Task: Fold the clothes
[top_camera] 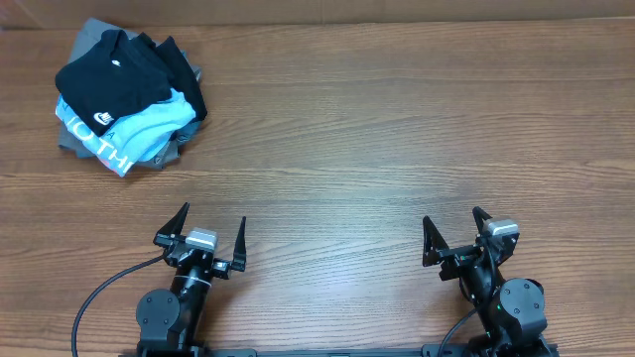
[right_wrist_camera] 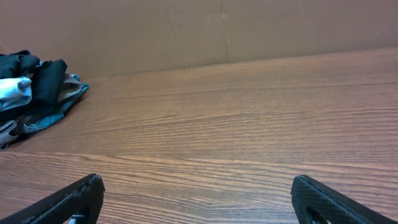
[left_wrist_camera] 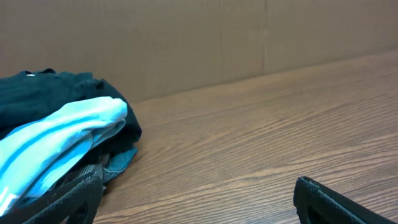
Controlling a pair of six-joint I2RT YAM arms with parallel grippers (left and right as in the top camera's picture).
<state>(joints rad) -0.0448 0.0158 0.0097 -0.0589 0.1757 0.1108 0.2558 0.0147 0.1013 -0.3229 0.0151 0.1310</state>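
The dark navy T-shirt with a small white chest logo lies on top of a pile at the table's far left corner. It also shows in the left wrist view and, small, in the right wrist view. My left gripper is open and empty near the front edge, well in front of the pile; its fingertips show in the left wrist view. My right gripper is open and empty at the front right, far from the pile; it also shows in the right wrist view.
Under the navy shirt lie a light blue T-shirt with white lettering and a grey garment. A cardboard wall stands along the table's far edge. The wooden tabletop stretches to the right of the pile.
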